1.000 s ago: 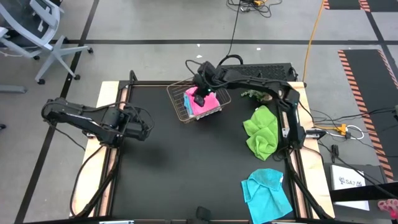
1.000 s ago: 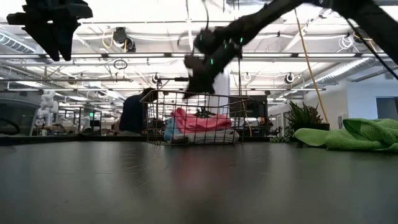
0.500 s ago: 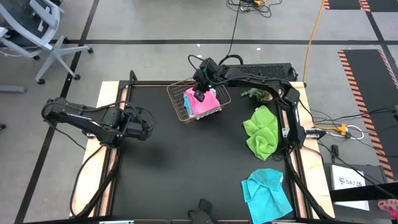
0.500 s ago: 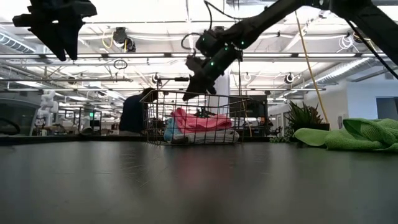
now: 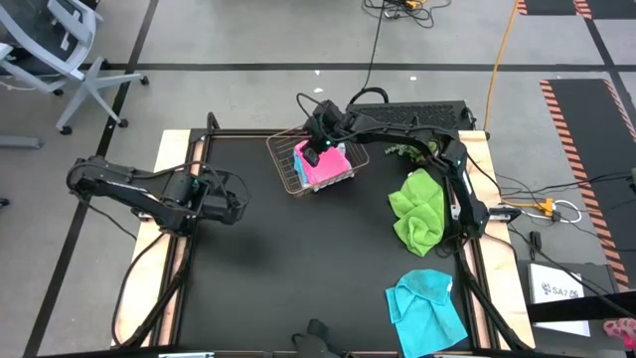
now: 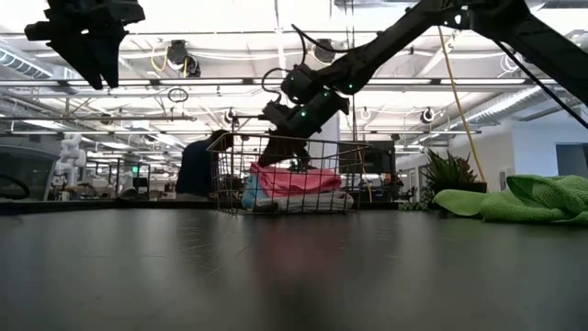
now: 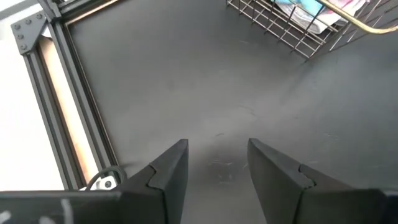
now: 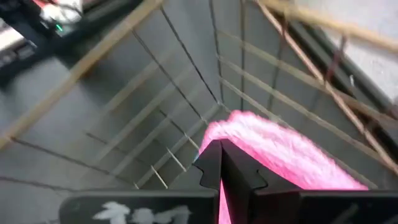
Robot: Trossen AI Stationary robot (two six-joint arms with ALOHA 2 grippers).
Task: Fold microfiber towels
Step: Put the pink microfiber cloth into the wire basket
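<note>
Change: right gripper (image 5: 312,156) has dipped toward the near-left part of the basket since the earlier frames; left arm and loose towels have not shifted.
Cyan towel (image 5: 427,309): crumpled on the surface at the near right corner, well apart from the basket.
Lime green towel (image 5: 417,210): rumpled on the right side of the surface, between the cyan towel and the plant; in the low view it shows at the right edge (image 6: 533,200).
Left gripper (image 5: 235,208): hovers above the bare left half of the black surface (image 5: 268,268), jaws apart, nothing between the fingers (image 7: 168,174).
Wire basket (image 5: 283,164): sits at the far middle of the surface; it holds the pink towel (image 5: 328,167) on top of lighter cloth.
Right gripper: reaches down into the basket, jaws closed together, fingertips (image 8: 217,163) at the edge of the pink towel; whether cloth is pinched cannot be told.
Plant (image 5: 402,151): far right, just beyond the lime green towel.
Person (image 6: 196,167): seated in the room behind the basket.
</note>
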